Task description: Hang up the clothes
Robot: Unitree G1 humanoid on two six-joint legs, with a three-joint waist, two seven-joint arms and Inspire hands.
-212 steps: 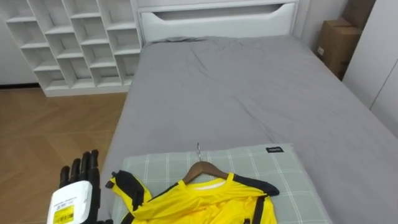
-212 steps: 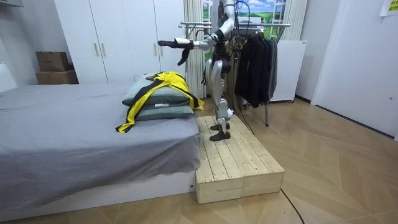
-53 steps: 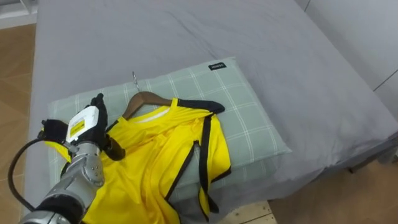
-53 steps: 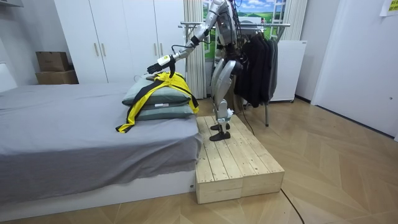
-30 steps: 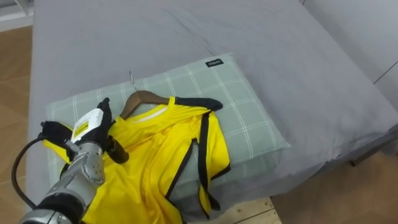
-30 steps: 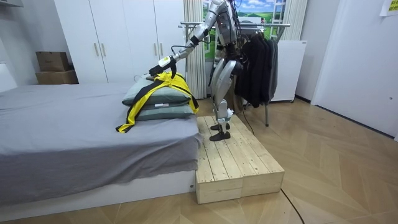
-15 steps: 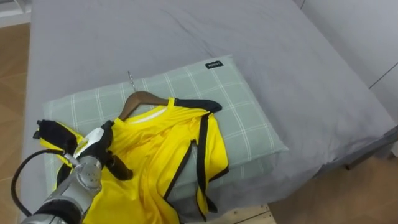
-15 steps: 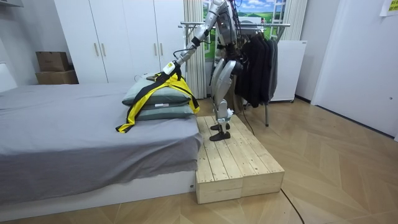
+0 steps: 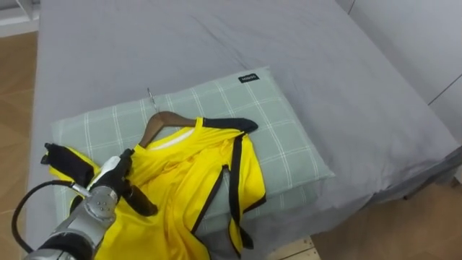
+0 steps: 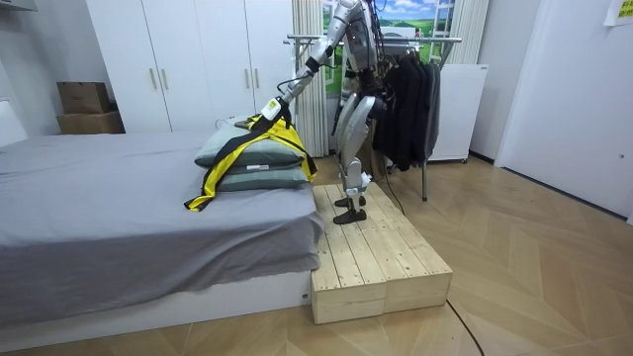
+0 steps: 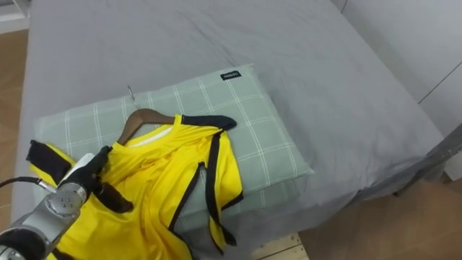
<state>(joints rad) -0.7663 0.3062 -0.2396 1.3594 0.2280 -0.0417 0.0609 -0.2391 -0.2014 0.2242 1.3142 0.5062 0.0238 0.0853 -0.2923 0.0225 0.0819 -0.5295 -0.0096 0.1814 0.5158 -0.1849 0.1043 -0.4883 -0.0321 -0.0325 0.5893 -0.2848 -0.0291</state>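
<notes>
Reaching over the green checked pillow (image 9: pixel 281 137), the left hand (image 9: pixel 110 179) rests on the yellow shirt (image 9: pixel 180 188) lying on that pillow with its wooden hanger (image 9: pixel 160 119), fingers outstretched, thumb splayed.

Grey bed (image 9: pixel 216 43), green checked pillow (image 9: pixel 281 123) at its near end. Wooden platform (image 10: pixel 381 257) just beside the bed. White wardrobes (image 10: pixel 188 69) far left.
</notes>
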